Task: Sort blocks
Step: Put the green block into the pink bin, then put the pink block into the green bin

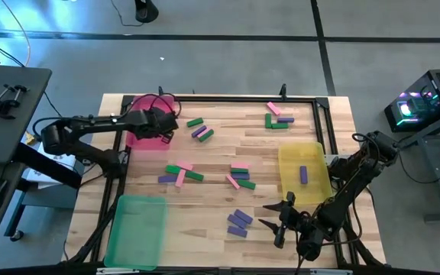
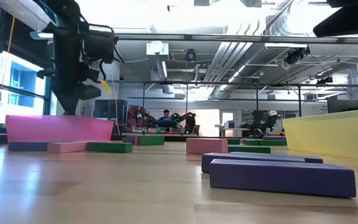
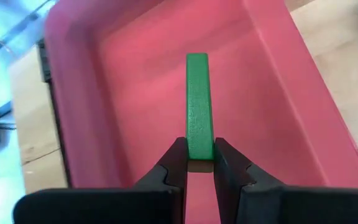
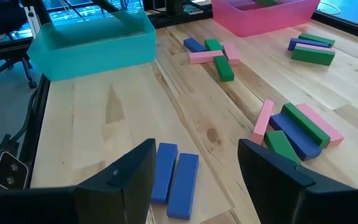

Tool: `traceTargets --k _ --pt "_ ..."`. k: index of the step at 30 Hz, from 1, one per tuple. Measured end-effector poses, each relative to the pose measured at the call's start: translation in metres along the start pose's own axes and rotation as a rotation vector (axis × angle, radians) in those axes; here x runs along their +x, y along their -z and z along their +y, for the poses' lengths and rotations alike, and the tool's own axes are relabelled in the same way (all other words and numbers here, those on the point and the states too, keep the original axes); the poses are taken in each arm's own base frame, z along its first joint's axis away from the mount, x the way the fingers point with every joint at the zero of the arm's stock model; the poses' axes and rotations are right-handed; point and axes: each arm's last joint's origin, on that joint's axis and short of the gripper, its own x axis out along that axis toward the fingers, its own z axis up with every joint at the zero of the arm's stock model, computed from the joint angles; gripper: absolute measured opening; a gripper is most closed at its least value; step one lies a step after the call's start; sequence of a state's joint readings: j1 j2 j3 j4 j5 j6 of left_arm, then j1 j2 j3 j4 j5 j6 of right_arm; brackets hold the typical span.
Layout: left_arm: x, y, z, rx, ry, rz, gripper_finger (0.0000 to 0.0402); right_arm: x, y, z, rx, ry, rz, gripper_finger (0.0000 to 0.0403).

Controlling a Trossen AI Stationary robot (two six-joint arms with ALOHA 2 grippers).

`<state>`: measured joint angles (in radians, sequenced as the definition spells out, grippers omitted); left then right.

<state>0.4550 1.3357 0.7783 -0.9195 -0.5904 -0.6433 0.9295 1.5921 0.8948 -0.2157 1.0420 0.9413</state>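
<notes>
- Left gripper (image 3: 199,163) is pinching a green block (image 3: 197,106) by one end, hanging over the inside of the pink tray (image 3: 135,74), block not touching the floor of it as far as the wrist view shows.
- Right gripper (image 1: 276,218) is partly open, holding nothing, hovering near the table's (image 1: 205,164) front edge just beside three purple blocks (image 1: 238,223).
- Yellow tray (image 1: 290,164): one purple block (image 1: 303,175) inside.
- Green tray (image 1: 136,229) at front left; I can't see any block in it.
- Loose on the table, counted from the high view (overlaps make this approximate):
  - beside the pink tray: two green, one purple (image 1: 198,132), one pink
  - back right cluster (image 1: 277,118): one pink, one purple, two green
  - centre-left pile (image 1: 180,174): two green, two pink, one purple
  - centre pile (image 1: 239,177): two pink, one purple, two green
- Right wrist view shows two of the purple blocks (image 4: 176,177) lying side by side between its fingers (image 4: 129,177), below them and untouched.
</notes>
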Motion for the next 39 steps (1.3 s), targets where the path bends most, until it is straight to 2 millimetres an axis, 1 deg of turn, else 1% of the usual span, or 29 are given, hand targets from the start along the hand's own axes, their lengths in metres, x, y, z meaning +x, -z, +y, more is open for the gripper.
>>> traceTargets --k 3,6,9,16,19,21,25,28,31,35,39 --pt "0.008 0.004 0.001 -0.002 0.006 0.017 0.0032 0.0 0.0 0.0 0.0 0.0 0.0 0.0213" --pt "0.011 0.005 0.002 -0.017 -0.015 0.012 0.0049 0.0 0.0 0.0 0.0 0.0 0.0 0.0213" --pt "0.012 0.005 0.003 0.005 -0.022 0.009 0.0079 0.0 0.0 0.0 0.0 0.0 0.0 0.0213" --pt "0.015 0.001 0.006 0.017 -0.025 0.007 0.017 0.0 0.0 0.0 0.0 0.0 0.0 0.0213" --pt "0.013 0.001 0.009 0.011 -0.019 -0.003 0.0196 0.0 0.0 0.0 0.0 0.001 -0.002 0.0213" --pt "0.008 -0.001 0.01 0.001 0.005 -0.017 0.0207 0.0 0.0 0.0 0.0 0.005 -0.006 0.0213" --pt "-0.013 -0.004 0.01 0.027 0.078 -0.089 0.0213 0.0 -0.001 0.0 0.0 0.014 -0.019 0.0213" --pt "-0.036 -0.005 0.007 0.065 0.161 -0.174 0.0213 0.0 -0.001 0.0 0.002 0.013 -0.02 0.0213" --pt "-0.059 -0.001 0.0 0.115 0.281 -0.28 0.0213 0.0 -0.001 0.0 0.003 0.013 -0.021 0.0213" --pt "-0.089 0.01 -0.017 0.209 0.469 -0.435 0.021 0.0 -0.001 0.0 0.003 0.013 -0.021 0.0213" --pt "-0.117 0.025 -0.043 0.34 0.633 -0.609 0.0195 0.0 -0.001 0.0 0.003 0.014 -0.022 0.0213"
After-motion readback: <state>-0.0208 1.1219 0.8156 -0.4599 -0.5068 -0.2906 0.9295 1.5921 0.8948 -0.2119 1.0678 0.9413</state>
